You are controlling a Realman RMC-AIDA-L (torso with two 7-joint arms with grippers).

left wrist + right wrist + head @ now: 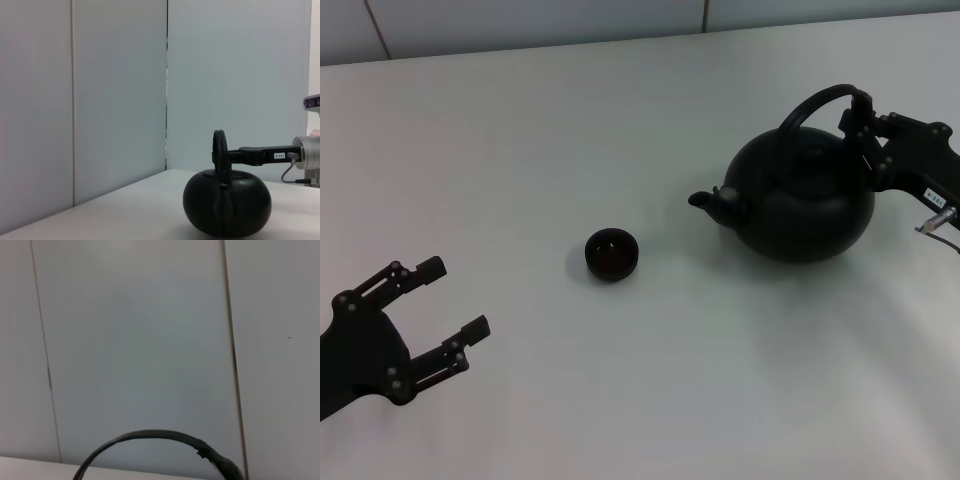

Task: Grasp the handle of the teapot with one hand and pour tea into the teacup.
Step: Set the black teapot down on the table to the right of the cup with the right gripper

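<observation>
Two pincers are seen in the head view. The right pincer is placed at the handle of the teapot, on the side away from the spout; its fingers are pressed onto the thicker part of the hoop, so the handle is pinched. The teapot is seated upright on the white counter, spout turned toward the teacup. The teacup is set apart from the teapot on the spout side, upright, with nothing touching it. The left pincer is held well beyond the teacup from the teapot, fingers spread, nothing between them. In the left wrist view the teapot is recorded with the right arm reaching in level at the handle. In the right wrist view only the handle arch is shown against the wall panels.
</observation>
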